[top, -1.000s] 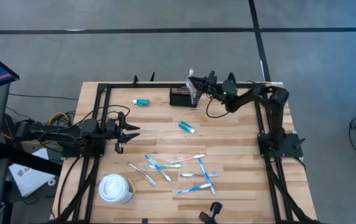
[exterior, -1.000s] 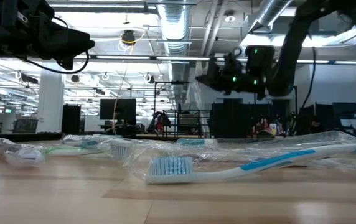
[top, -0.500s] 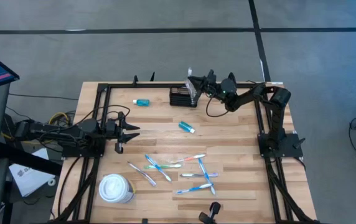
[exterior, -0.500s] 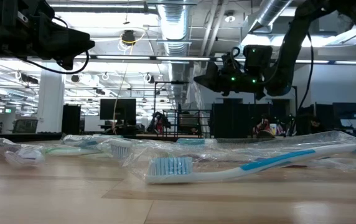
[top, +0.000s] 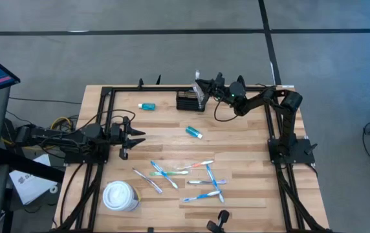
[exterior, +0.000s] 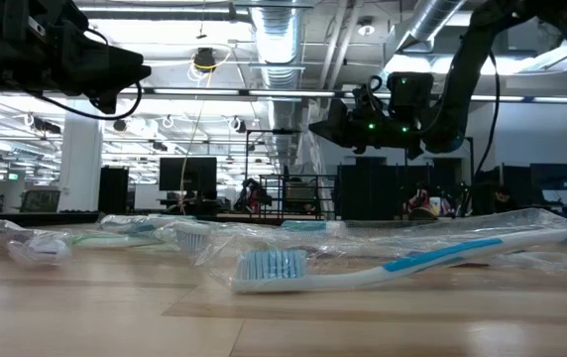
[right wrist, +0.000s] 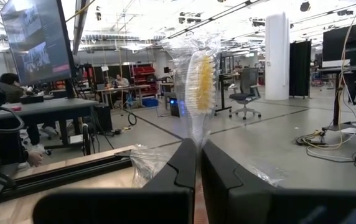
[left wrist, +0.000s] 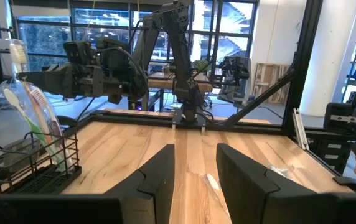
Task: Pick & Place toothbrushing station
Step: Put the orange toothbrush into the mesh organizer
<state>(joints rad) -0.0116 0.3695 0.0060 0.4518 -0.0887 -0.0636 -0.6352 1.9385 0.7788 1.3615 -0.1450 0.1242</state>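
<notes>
The toothbrushing station, a black wire-mesh organiser (top: pixel 189 101), stands on the table near its far edge. It also shows in the left wrist view (left wrist: pixel 32 169), with a green-handled wrapped toothbrush (left wrist: pixel 43 122) standing in it. My right gripper (top: pixel 202 88) is just above the organiser's right end, shut on a wrapped toothbrush with yellow bristles (right wrist: pixel 200 79). My left gripper (top: pixel 137 134) is open and empty at the table's left, well short of the organiser. My right gripper pinches the wrapped toothbrush between its two fingers (right wrist: pixel 187 163), on the handle and clear wrapper (right wrist: pixel 196 134) below the head. The fingers come level from the table's right and lie across the brush. The brush stands upright, head up; its lower end is hidden.
Several wrapped toothbrushes (top: pixel 184 177) lie on the near middle of the table. Two teal toothpaste tubes (top: pixel 147 106) (top: pixel 194 132) lie near the organiser. A white lidded cup (top: pixel 119 196) stands at the near left. A black clamp (top: pixel 218 221) sits at the near edge.
</notes>
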